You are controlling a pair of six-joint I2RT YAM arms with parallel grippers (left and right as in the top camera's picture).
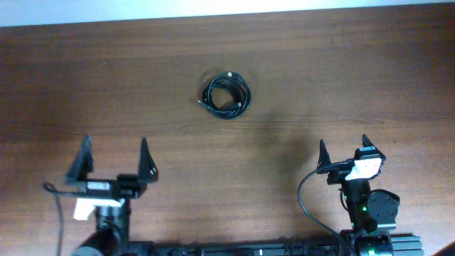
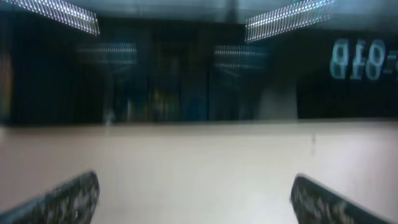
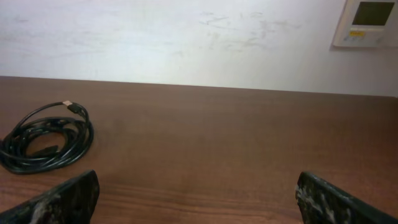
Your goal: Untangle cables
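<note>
Left wrist view: blurred throughout. Only the two finger ends of the left pincer (image 2: 196, 205) show, cut off at the lower corners, set wide with nothing between them. Beyond lies a pale flat surface and a dark background with light strips and some lettering (image 2: 364, 59) too smeared to read. The cables do not appear in this view.

Right wrist view: sharp. The right pincer (image 3: 196, 202) is likewise cut off at the lower edge, its fingers standing well apart and empty. The cables (image 3: 45, 138) lie at far left on the brown counter (image 3: 249, 143), gathered in one loose coil with a small pale plug end (image 3: 67, 104) on its upper side. How many cords make up the coil cannot be told. A white wall panel (image 3: 367, 22) is clipped at the top right corner.

Overhead view: this alone shows both arms at once. The coil sits mid-counter, well ahead of both pincers and between their lines. The arm bases are cut off at the bottom edge.
</note>
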